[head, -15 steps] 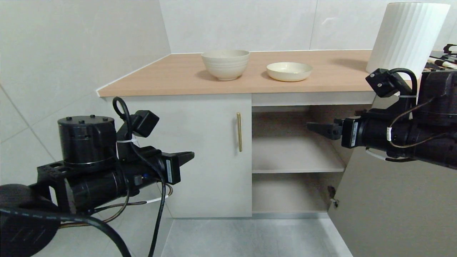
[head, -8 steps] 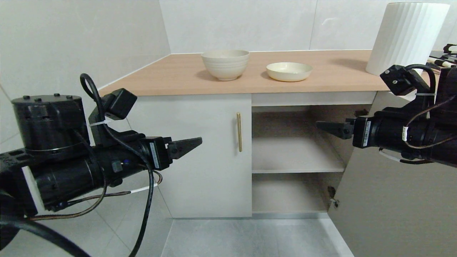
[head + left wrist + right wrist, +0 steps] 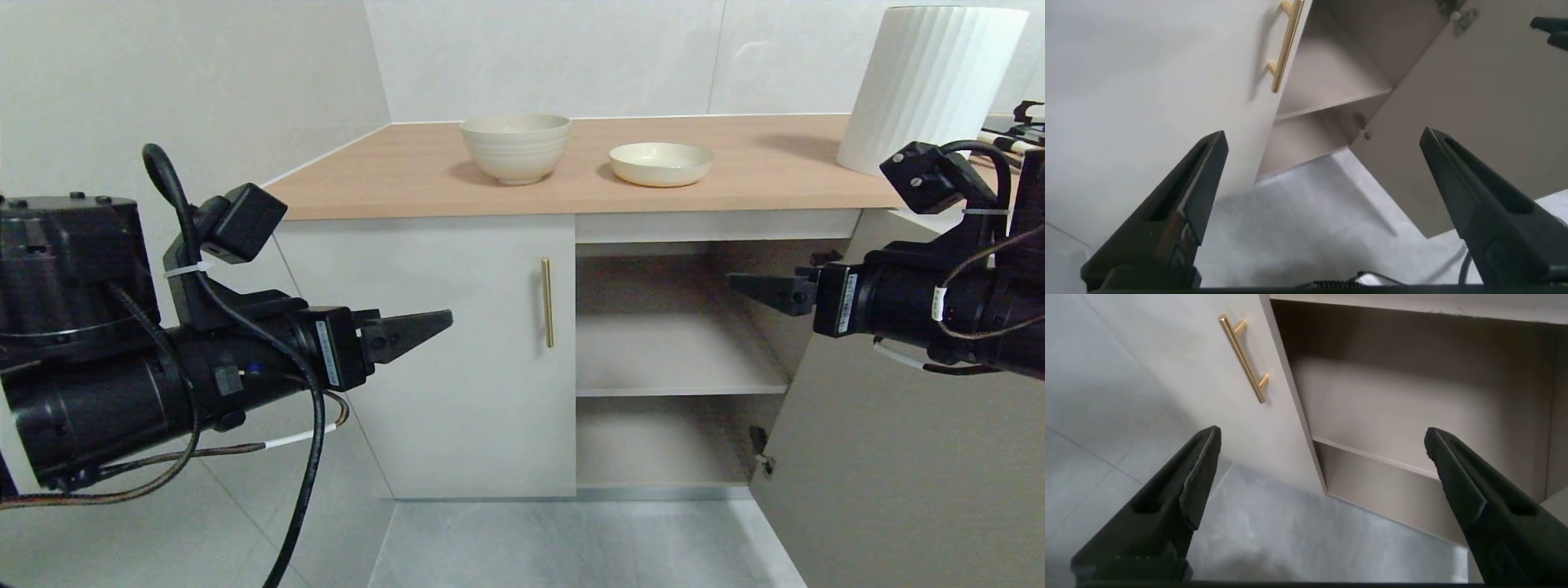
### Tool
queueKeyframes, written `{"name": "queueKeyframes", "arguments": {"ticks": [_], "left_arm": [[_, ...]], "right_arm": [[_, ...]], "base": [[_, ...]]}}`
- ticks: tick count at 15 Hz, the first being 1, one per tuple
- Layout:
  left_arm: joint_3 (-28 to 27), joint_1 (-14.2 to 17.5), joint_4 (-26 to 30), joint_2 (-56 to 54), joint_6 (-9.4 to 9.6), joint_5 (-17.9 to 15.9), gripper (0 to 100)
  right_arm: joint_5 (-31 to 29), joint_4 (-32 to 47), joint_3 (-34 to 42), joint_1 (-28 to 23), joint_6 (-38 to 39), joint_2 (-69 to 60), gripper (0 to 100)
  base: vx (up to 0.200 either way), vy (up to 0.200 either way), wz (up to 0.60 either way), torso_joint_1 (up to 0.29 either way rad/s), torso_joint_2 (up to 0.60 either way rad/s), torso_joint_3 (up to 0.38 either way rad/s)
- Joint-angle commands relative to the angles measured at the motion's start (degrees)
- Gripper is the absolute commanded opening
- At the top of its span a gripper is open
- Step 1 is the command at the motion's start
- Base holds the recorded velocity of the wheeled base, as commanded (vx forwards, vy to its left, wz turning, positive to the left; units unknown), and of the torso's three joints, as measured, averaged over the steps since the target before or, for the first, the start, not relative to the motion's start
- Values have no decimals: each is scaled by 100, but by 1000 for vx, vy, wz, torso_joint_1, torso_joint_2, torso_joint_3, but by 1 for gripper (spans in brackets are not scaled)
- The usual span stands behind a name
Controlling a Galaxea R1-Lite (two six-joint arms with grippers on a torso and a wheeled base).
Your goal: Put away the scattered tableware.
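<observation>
A deep cream bowl [image 3: 515, 147] and a shallow cream dish [image 3: 661, 162] stand side by side on the wooden countertop [image 3: 392, 175]. Both arms hang below counter height, in front of the cabinet. My left gripper [image 3: 433, 322] is before the closed left door, pointing at its gold handle [image 3: 546, 302]. In the left wrist view this gripper [image 3: 1323, 212] is open and holds nothing. My right gripper [image 3: 743, 286] is at the open right compartment, above the shelf [image 3: 678, 359]. Its own view shows it [image 3: 1323, 498] open and empty too.
The right cabinet door [image 3: 882, 457] is swung open toward me, under my right arm. A tall white ribbed container [image 3: 931, 82] stands at the counter's right end. Tiled walls close the left side and the back. Grey floor [image 3: 571, 547] lies below.
My left arm has risen and its gripper now sits higher before the closed door. My right gripper has drawn back a little to the right.
</observation>
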Motion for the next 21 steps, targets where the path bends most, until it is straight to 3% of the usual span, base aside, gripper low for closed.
{"name": "queueKeyframes", "arguments": {"ticks": [1, 7, 15, 21], "left_arm": [[-69, 1, 151, -61, 7, -5, 100], [-87, 10, 177, -79, -2, -23, 100], [-69, 1, 168, -202, -10, -40, 100], [-78, 10, 168, -158, -19, -49, 100]], "right_arm": [[3, -5, 0, 14, -10, -42, 100], [12, -5, 70, 102, -10, -121, 100], [83, -998, 677, 102, -45, -332, 100], [144, -998, 712, 102, -168, -367, 100]], "base": [[200, 0, 0, -12, 7, 12], [200, 0, 0, -1, 2, 1], [0, 0, 0, 0, 0, 0], [0, 0, 0, 36, -118, -142]]}}
